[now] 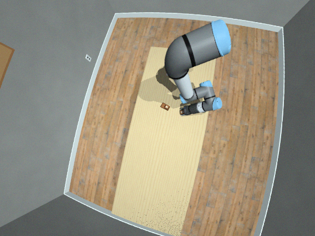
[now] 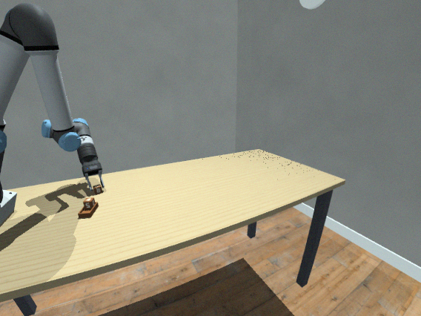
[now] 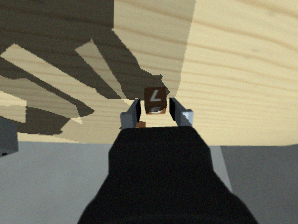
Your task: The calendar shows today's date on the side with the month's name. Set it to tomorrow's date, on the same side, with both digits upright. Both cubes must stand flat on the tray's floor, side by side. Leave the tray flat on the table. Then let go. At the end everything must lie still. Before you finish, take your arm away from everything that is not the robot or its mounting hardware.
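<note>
A loose brown cube (image 1: 182,111) (image 2: 97,189) (image 3: 155,95) is on the table, behind the tray in the exterior view. The wrist view shows a white mark like a 7 on it; its face in the exterior view shows a round digit, too small to read surely. My gripper (image 1: 181,112) (image 2: 97,188) (image 3: 154,105) is open, its fingertips around this cube, with gaps at both sides in the wrist view. The brown tray (image 1: 162,104) (image 2: 84,214) lies on the table. A second cube (image 1: 166,107) (image 2: 89,202) stands in it, with a digit like a 5. The month's name is unreadable.
The wooden table (image 1: 158,155) (image 2: 193,196) extends far beyond the tray. The white robot base (image 2: 8,204) is at the left edge in the exterior view. A small brown part (image 3: 141,124) shows beside the left finger in the wrist view; what it belongs to is unclear.
</note>
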`<state>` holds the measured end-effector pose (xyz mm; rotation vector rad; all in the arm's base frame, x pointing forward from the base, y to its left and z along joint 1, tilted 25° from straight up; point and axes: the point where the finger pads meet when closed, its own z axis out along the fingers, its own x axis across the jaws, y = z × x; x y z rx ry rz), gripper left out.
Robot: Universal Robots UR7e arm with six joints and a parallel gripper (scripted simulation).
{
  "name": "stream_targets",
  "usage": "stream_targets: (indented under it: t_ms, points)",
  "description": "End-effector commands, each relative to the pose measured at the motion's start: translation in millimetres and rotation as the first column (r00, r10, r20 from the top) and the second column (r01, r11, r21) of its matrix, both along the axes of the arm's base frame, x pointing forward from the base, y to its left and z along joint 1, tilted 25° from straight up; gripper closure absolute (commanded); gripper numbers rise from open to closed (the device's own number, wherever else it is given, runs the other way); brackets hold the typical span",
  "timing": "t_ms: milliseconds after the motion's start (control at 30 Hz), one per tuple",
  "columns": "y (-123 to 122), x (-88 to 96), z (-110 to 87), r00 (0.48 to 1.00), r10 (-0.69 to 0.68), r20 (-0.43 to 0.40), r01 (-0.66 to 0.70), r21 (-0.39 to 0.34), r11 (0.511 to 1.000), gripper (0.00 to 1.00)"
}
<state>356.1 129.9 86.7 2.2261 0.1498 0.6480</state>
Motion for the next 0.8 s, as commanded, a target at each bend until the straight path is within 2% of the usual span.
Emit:
stream_targets:
  t_ms: [0, 767]
  points:
    - [0.2, 2.7, -4.4, 1.000, 0.002, 0.002, -0.002, 0.001, 1.000, 0.13]
    - [0.3, 4.2, -7.7, 1.000, 0.002, 0.002, -0.002, 0.001, 1.000, 0.13]
